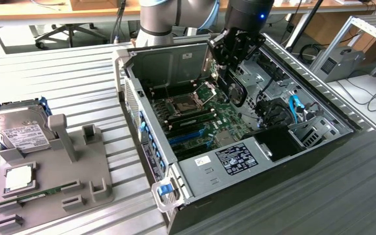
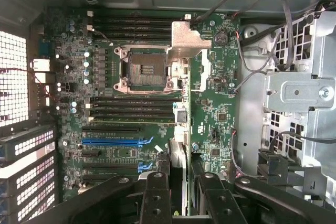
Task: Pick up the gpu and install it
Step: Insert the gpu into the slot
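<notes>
The slatted worktop (image 1: 77,68) carries an open tower case (image 1: 253,161) lying on its side, motherboard (image 2: 210,119) facing up. Above the board hangs the hand (image 1: 230,73), fingers (image 2: 157,192) clamped on the gpu (image 1: 236,94), which points down into the case on edge. Seen from the wrist, the card (image 2: 178,156) looks set crosswise to the blue expansion slot (image 2: 113,141) and apart from it. To my eye, doing this well means keeping the card upright, bringing its edge parallel with the slot, bracket toward the rear grille, and avoiding the loose cables (image 2: 262,3).
</notes>
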Action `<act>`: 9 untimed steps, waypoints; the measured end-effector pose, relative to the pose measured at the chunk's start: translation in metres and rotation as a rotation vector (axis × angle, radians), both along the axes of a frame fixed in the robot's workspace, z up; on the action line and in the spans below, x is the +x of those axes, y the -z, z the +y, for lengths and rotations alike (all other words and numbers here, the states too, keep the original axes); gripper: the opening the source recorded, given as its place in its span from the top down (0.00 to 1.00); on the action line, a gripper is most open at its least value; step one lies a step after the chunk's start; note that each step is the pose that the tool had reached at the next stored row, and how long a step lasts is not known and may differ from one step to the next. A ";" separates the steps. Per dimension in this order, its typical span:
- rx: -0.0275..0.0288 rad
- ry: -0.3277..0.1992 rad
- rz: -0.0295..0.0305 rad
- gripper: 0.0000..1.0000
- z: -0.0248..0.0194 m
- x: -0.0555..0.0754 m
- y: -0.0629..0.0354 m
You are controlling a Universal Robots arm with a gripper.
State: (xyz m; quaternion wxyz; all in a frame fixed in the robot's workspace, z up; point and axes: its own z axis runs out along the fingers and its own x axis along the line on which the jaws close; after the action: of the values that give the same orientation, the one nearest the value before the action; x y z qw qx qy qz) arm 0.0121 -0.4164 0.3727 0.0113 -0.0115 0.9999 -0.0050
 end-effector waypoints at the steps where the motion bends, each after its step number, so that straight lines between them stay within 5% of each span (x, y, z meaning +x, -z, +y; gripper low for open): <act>1: 0.0000 0.000 0.0000 0.74 0.0000 0.000 0.0000; 9: -0.0001 -0.046 0.0000 0.74 0.0000 0.000 0.0000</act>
State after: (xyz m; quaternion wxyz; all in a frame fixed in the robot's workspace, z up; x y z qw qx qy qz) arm 0.0122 -0.4164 0.3727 0.0114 -0.0346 0.9993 -0.0047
